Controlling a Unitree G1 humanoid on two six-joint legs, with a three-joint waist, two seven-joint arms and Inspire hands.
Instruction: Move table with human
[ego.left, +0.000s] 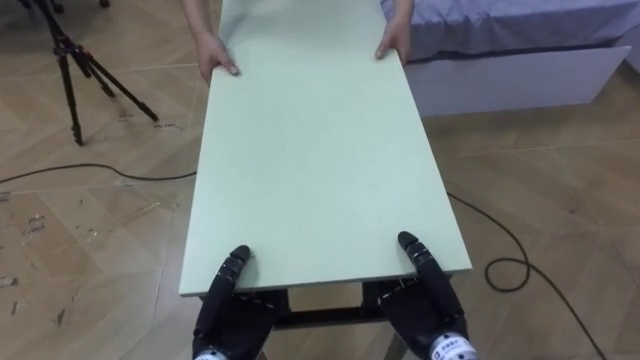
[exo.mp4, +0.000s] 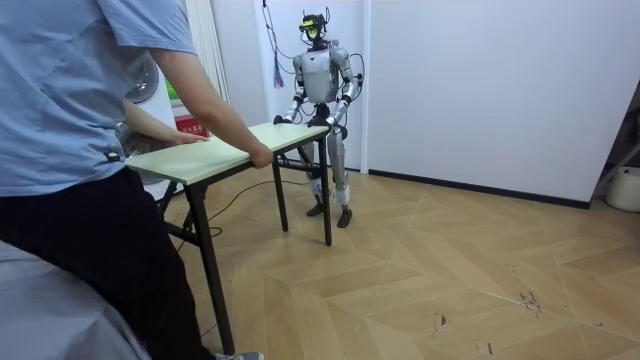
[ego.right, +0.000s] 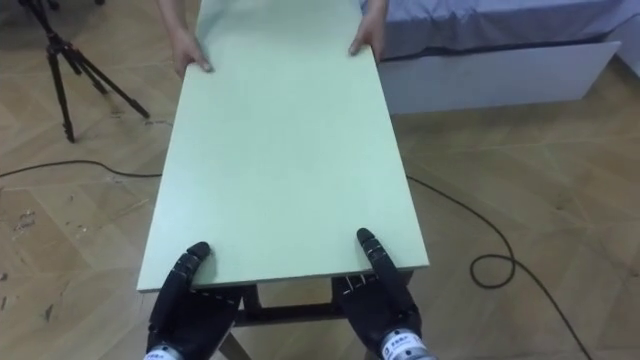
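A long table with a pale green top (ego.left: 320, 150) and dark legs runs away from me. My left hand (ego.left: 228, 312) and right hand (ego.left: 432, 308) grip its near edge at the two corners, each with the thumb lying on top and the fingers underneath. A person's hands (ego.left: 215, 58) hold the two long sides, short of the far end. In the room view the person in a blue shirt (exo.mp4: 80, 90) stands in the foreground at one end of the table (exo.mp4: 220, 150). I stand upright at the other end, close to the white wall.
A black tripod (ego.left: 80, 70) stands on the wooden floor to the left. A bed with a white frame (ego.left: 520, 75) lies at the far right. A dark cable (ego.left: 510, 265) curls over the floor to the right of the table.
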